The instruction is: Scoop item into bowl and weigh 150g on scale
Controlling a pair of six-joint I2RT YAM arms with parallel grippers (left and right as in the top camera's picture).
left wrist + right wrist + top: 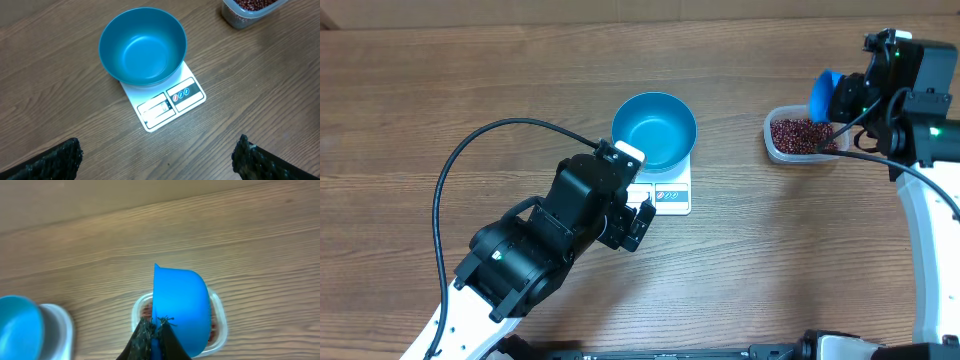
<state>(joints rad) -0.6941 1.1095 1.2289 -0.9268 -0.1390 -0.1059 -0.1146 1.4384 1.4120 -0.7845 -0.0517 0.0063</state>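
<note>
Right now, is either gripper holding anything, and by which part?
The right gripper is shut on the blue scoop, gripping its handle. The left gripper is open and holds nothing.

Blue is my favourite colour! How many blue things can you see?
2. The bowl sits on the scale; the scoop is held by the right gripper over the tub of beans. The scale's buttons carry tiny blue marks too.
</note>
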